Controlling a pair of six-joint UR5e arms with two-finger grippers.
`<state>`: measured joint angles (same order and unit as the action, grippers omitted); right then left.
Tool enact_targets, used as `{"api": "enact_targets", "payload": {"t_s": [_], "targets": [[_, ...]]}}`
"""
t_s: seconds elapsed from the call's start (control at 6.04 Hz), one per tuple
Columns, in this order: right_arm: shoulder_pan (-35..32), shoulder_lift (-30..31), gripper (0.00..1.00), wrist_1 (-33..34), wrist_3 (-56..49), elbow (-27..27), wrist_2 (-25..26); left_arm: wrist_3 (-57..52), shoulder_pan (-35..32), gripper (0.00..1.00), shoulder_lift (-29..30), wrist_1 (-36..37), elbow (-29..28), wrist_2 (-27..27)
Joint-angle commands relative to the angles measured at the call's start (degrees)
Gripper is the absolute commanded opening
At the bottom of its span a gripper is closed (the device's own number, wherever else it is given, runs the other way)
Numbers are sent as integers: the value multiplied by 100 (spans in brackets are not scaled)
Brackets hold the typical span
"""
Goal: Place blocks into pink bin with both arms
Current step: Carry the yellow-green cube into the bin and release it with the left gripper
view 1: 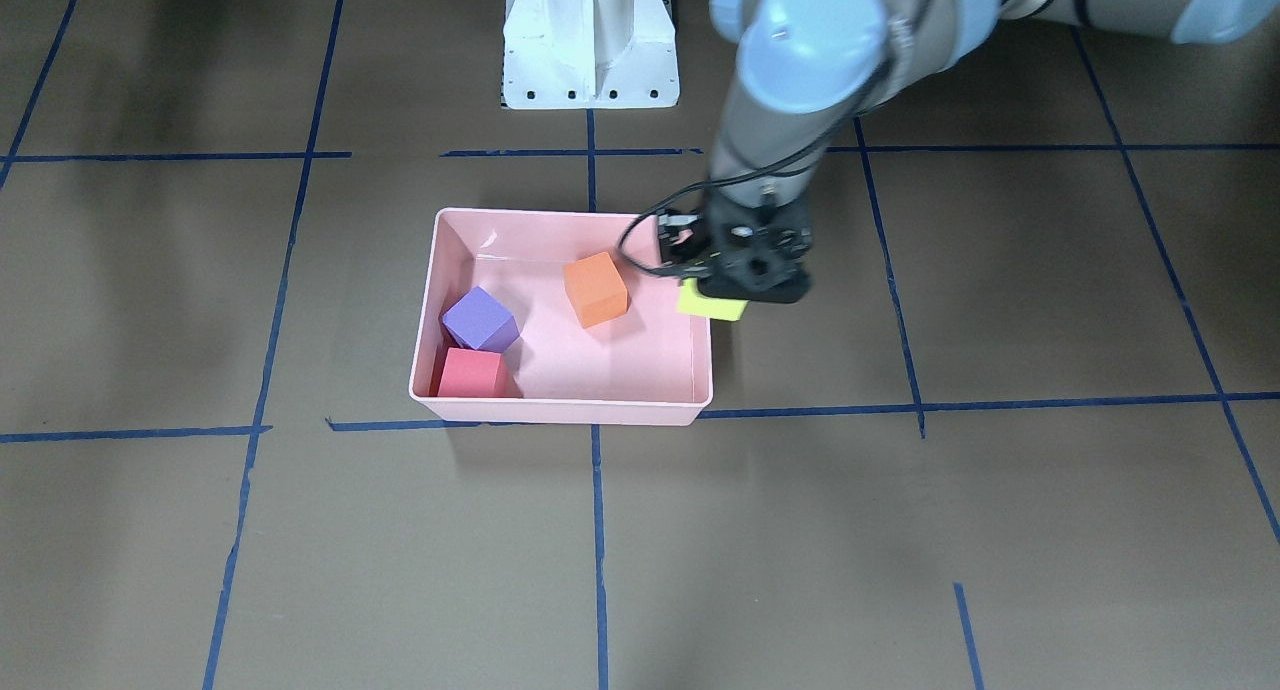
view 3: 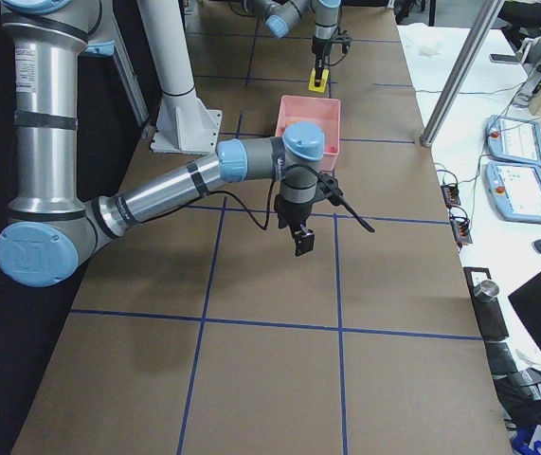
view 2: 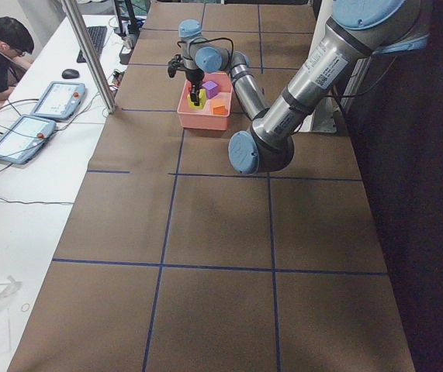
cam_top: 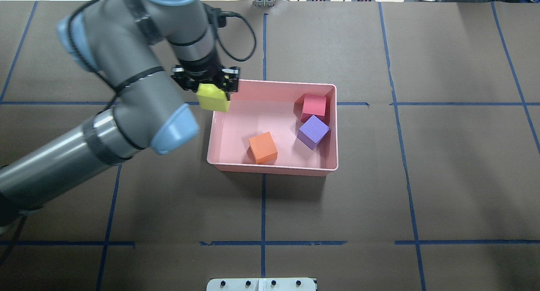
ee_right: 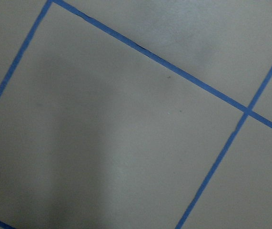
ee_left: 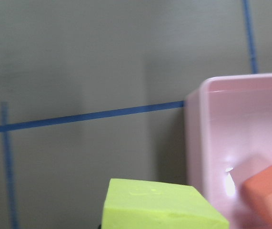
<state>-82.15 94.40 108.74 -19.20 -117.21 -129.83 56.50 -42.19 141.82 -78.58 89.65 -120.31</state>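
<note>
Left gripper (cam_top: 211,90) clamped the yellow block (cam_top: 214,99) over the bin (cam_top: 274,169) rim; I couldn't tell whether the right gripper (view 3: 302,242) was open.

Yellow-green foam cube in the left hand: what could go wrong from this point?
1. The yellow-green foam cube, clamped in the left hand, hangs over the rim of the pale pink plastic bin rather than its floor; released here, it might strike the rim and tumble onto the brown table.
2. Lowering from here, the hand could hit that wall and shove the bin.
</note>
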Motion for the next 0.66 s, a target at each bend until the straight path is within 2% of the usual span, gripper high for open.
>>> {"api": "enact_targets", "payload": {"t_s": [0.0,0.17,0.33,0.5], "targets": [[-380,96,100,-37,-374,348,-297,448,263,80,627,-348,-894,165],[-406,113,100,-37,-382,348,-280,423,263,100,601,-360,-888,166],[-407,122,100,-37,-391,374,-254,371,255,100,583,-351,-853,174],[-485,131,100,-11,-409,401,-236,127,220,100,322,-342,-617,131]]}}
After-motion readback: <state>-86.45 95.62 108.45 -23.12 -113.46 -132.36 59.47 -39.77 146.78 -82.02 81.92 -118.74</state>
